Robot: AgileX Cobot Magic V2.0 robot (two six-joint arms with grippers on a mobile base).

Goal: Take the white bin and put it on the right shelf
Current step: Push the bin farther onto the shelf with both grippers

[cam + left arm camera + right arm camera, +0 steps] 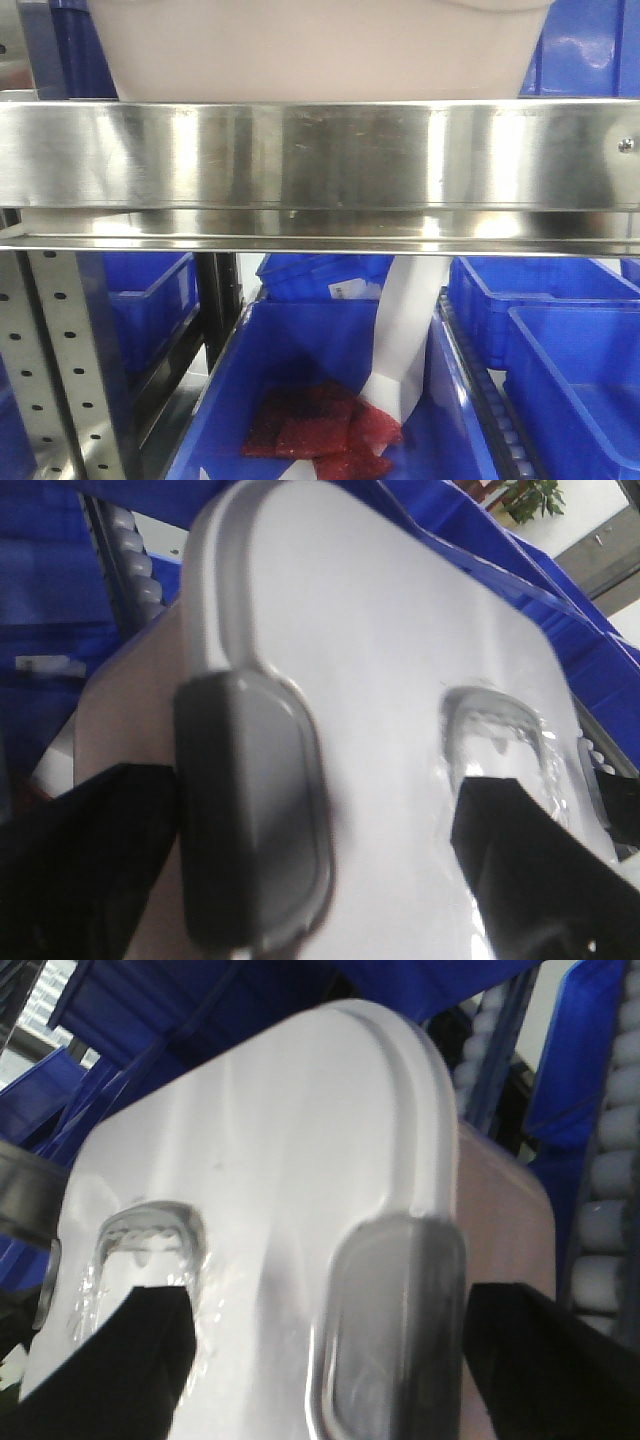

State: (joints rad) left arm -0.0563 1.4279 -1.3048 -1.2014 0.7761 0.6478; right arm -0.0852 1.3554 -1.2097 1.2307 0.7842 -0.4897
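Observation:
The white bin (pixel 320 50) fills the top of the front view; its pinkish side sits just above and behind the right shelf's shiny steel front rail (pixel 320 155). In the left wrist view my left gripper (pixel 320 810) straddles the bin's end. One black finger (pixel 90 860) is against the pinkish side and the other (pixel 530 870) is on the glossy white lid (pixel 380 660), with a grey latch (pixel 250 810) between them. My right gripper (pixel 330 1305) holds the other end the same way, around its grey latch (pixel 400 1330).
Below the rail, a blue bin (pixel 330 380) holds red packets (pixel 320 425) and a white paper strip (pixel 405 330). More blue bins (pixel 570 340) stand to the right. A perforated grey upright (pixel 60 370) is at the left. Roller tracks (pixel 610 1230) and blue bins surround the wrist views.

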